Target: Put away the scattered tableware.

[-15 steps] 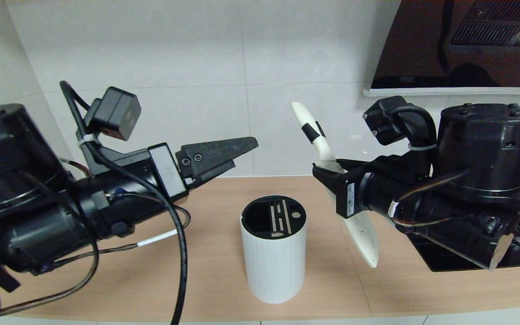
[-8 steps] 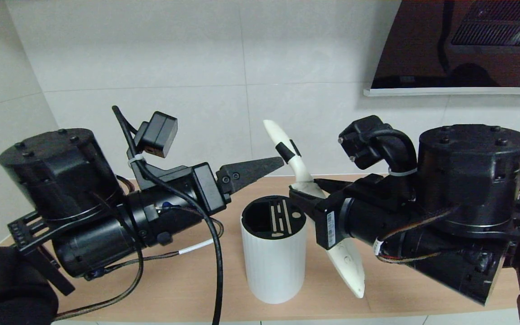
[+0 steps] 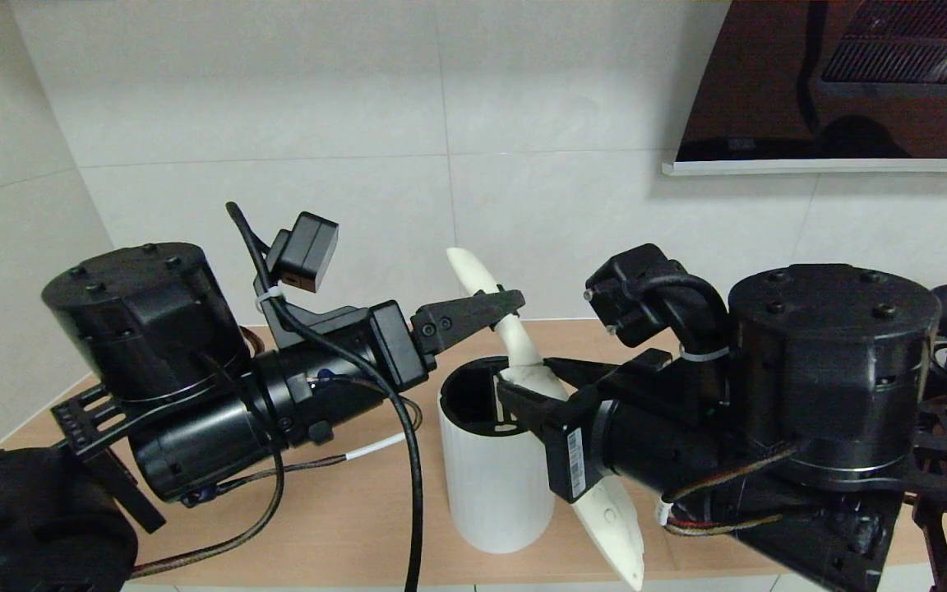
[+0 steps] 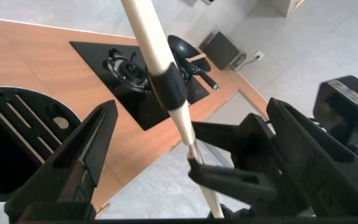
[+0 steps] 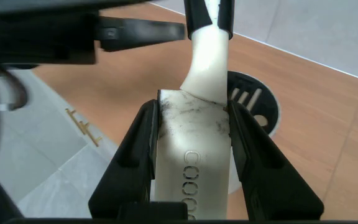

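Observation:
A white ribbed cylindrical holder (image 3: 494,485) with a black slotted top (image 4: 17,124) stands on the wooden counter (image 3: 342,510). My right gripper (image 3: 535,386) is shut on the broad blade of a long white utensil (image 3: 605,518), which it holds tilted just above the holder's right rim. The utensil's handle (image 4: 151,43), with a black band, points up and away. My left gripper (image 4: 191,109) is open, with the banded handle between its fingers, and one finger (image 3: 473,312) crosses in front of the handle. In the right wrist view the clamped blade (image 5: 191,143) hangs over the slotted top (image 5: 253,106).
A black cooktop (image 4: 135,81) with a dark pan (image 4: 185,50) is set into the counter to the right. A dark range hood (image 3: 835,82) hangs at the upper right. A white tiled wall stands close behind the holder.
The right arm has carried the utensil left and down, from beside the holder to over its rim. The left arm came forward until its open fingers reached the utensil's handle.

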Robot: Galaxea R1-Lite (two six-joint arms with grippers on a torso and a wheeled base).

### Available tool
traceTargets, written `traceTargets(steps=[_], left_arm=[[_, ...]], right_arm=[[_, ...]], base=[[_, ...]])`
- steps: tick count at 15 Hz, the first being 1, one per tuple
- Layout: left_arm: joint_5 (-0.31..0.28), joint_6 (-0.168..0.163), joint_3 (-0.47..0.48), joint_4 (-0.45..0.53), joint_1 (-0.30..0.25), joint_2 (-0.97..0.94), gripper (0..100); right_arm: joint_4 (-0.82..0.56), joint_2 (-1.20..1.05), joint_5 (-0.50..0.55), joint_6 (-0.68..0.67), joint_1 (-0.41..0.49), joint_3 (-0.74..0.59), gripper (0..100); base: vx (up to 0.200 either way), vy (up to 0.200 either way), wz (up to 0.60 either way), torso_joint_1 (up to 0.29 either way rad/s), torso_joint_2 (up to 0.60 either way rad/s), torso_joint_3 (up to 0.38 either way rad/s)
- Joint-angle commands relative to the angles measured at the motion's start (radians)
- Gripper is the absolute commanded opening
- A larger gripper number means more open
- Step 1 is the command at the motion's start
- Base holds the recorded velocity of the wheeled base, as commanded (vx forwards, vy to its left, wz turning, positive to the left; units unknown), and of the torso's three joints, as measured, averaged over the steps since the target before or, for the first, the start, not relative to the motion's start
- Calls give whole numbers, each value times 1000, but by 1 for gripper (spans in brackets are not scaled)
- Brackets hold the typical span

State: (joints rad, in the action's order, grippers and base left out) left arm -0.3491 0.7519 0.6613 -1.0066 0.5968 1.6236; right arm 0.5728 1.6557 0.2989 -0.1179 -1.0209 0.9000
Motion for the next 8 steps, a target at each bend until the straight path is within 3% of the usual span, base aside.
traceTargets(steps=[1,8], left_arm=[[-1,0,0,0,0,-2,100],[-1,0,0,-1,9,9,100]], right_arm=[[1,-2,0,0,-16,-4,0],[1,-4,0,-3,-38,-6,0]], base=[[0,0,0,0,0,0],[0,0,0,0,0,0]])
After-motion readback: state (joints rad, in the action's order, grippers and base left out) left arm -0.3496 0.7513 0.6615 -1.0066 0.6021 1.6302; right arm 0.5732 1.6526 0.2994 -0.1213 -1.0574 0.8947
